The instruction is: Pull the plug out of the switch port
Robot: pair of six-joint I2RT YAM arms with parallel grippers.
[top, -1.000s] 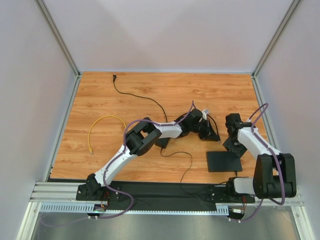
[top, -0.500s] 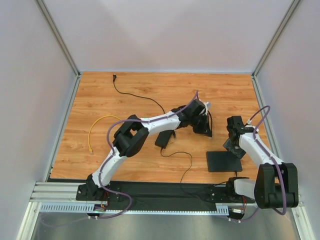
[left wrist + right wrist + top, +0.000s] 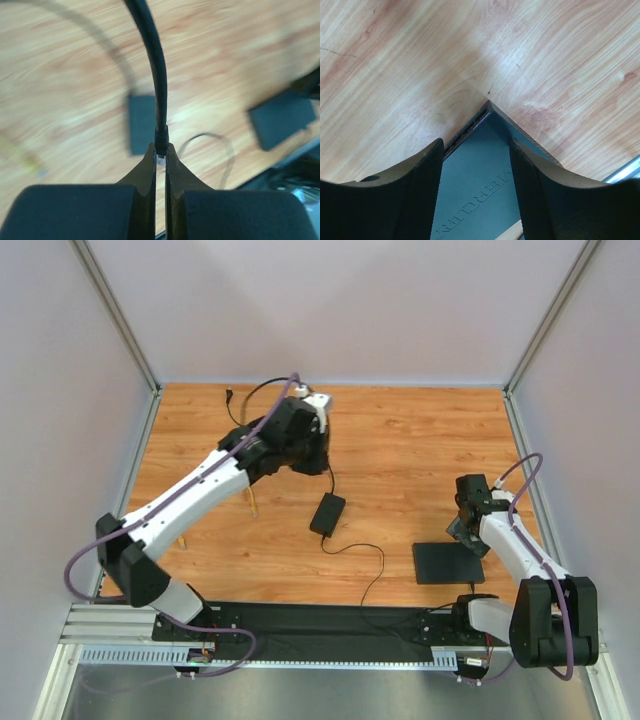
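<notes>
The switch (image 3: pixel 448 562), a flat black slab, lies at the near right of the table. My right gripper (image 3: pixel 466 528) stands open over its far corner. In the right wrist view its two fingers (image 3: pixel 422 175) straddle that corner of the switch (image 3: pixel 480 195), and the row of ports (image 3: pixel 465 134) has nothing plugged in. My left gripper (image 3: pixel 320 440) is raised over the far left-centre of the table, well away from the switch. It is shut on the plug (image 3: pixel 161 137). The plug's clear tip sits between the jaws and its black cable (image 3: pixel 155 60) runs away from it.
A small black adapter brick (image 3: pixel 327 513) with thin cables lies mid-table, and it also shows blurred in the left wrist view (image 3: pixel 141 122). Part of a yellow cable (image 3: pixel 251 503) shows beneath the left arm. Grey walls enclose the table on three sides.
My left arm has swung from beside the switch up and far to the left, carrying the plug and its cable away. The right gripper has stayed over the switch's corner.
</notes>
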